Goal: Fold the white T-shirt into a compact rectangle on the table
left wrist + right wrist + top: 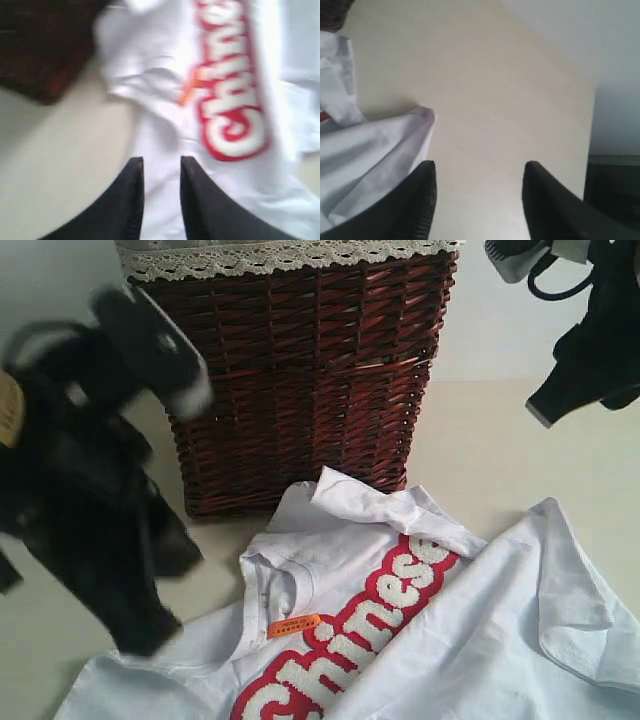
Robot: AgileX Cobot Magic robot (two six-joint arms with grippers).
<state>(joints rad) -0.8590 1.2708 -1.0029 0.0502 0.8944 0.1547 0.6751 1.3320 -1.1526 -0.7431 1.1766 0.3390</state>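
In the exterior view we see the left claw (147,625) blurred, with the white T-shirt (420,620) lying just beside it on the table (500,450), before the basket (310,370). The right claw (560,405) hangs well apart from it. In the left wrist view the jaws stand narrowly apart and hold nothing, with the T-shirt beneath them. In the right wrist view the jaws are wide and empty, with the T-shirt edge beside one finger (417,200).

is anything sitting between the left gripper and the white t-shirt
Nothing visible does. In the left wrist view the left gripper points straight at the white T-shirt, with only open air between them. The wicker basket stands beyond the shirt, off that path.
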